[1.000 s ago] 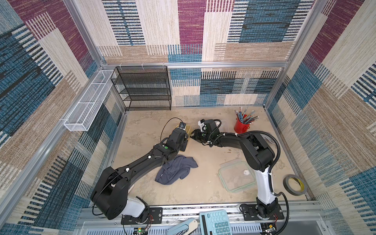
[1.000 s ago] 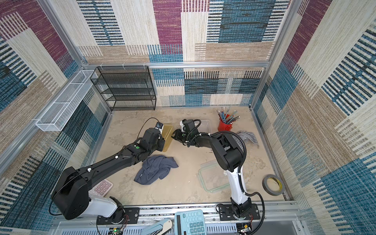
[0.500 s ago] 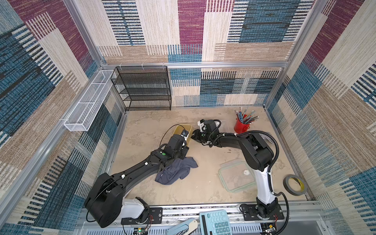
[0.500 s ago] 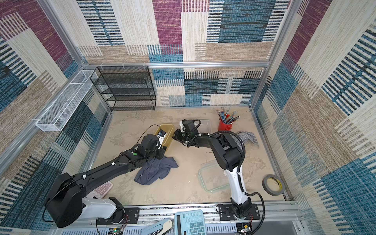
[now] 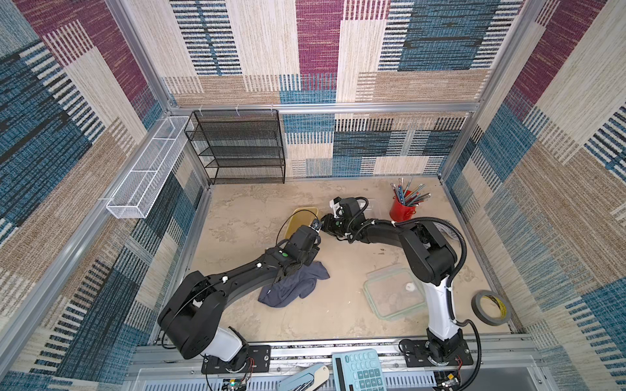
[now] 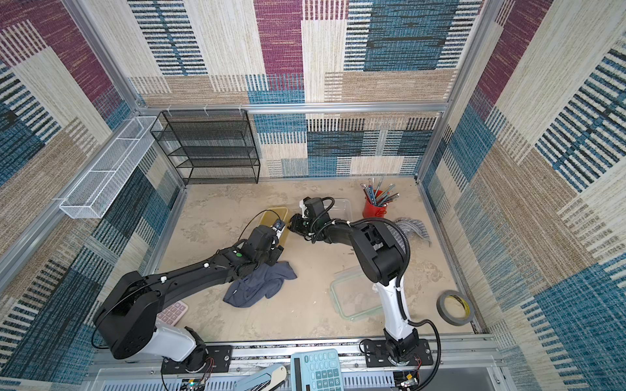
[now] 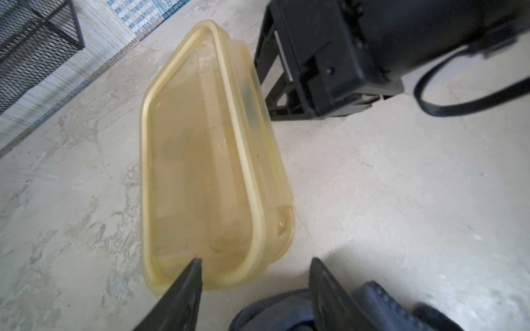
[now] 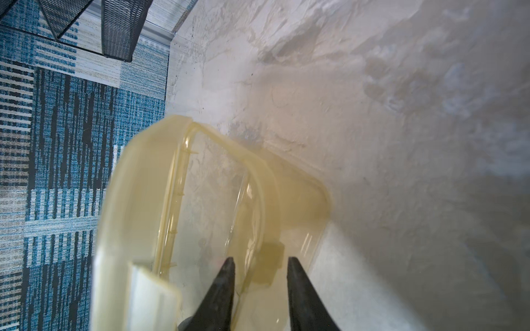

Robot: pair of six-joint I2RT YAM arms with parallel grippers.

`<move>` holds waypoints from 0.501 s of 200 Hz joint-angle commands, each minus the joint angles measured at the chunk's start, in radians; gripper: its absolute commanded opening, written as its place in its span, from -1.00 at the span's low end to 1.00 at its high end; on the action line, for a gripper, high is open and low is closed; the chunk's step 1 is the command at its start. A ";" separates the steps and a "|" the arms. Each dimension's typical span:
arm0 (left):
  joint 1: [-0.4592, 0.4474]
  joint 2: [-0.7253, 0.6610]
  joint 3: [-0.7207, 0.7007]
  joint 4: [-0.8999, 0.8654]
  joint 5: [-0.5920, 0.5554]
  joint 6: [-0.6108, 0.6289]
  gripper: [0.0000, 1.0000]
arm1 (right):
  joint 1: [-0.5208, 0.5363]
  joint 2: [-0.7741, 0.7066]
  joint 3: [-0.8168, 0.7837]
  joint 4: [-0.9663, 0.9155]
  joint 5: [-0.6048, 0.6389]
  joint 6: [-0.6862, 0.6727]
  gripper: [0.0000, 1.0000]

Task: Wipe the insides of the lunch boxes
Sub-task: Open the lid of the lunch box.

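This is a robot test cell in a lab, not a lived-in room. Patterned fabric panels [image 5: 318,40] fill a bare aluminium frame [image 5: 338,107] around a small stone-look floor [image 5: 244,210]. Opposite the black mesh shelf [image 5: 244,149], the left arm [image 5: 237,274] and the right arm [image 5: 426,257] are bolted to a metal rail [image 5: 338,345]. Between shelf and rail lie stray props: an amber lunch box [image 5: 301,216], a pencil cup [image 5: 399,211] and a tape roll [image 5: 476,306].

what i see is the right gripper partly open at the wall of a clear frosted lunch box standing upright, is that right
Wrong colour: the right wrist view shows the right gripper partly open at the wall of an amber-yellow lunch box standing upright, not a clear frosted one.
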 commanded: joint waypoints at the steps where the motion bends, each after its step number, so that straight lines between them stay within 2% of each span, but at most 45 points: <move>1: -0.006 0.006 0.013 0.035 -0.085 0.000 0.21 | -0.004 -0.012 0.008 -0.021 0.007 -0.030 -0.31; 56: -0.011 0.058 0.017 0.056 -0.146 -0.005 0.18 | -0.004 -0.017 0.009 -0.038 0.008 -0.050 -0.31; 78: -0.011 0.068 0.025 0.059 -0.221 -0.031 0.07 | -0.004 -0.016 0.009 -0.051 0.012 -0.068 -0.32; 100: -0.011 0.043 0.015 0.091 -0.193 -0.031 -0.01 | -0.004 -0.016 0.007 -0.070 0.031 -0.086 -0.33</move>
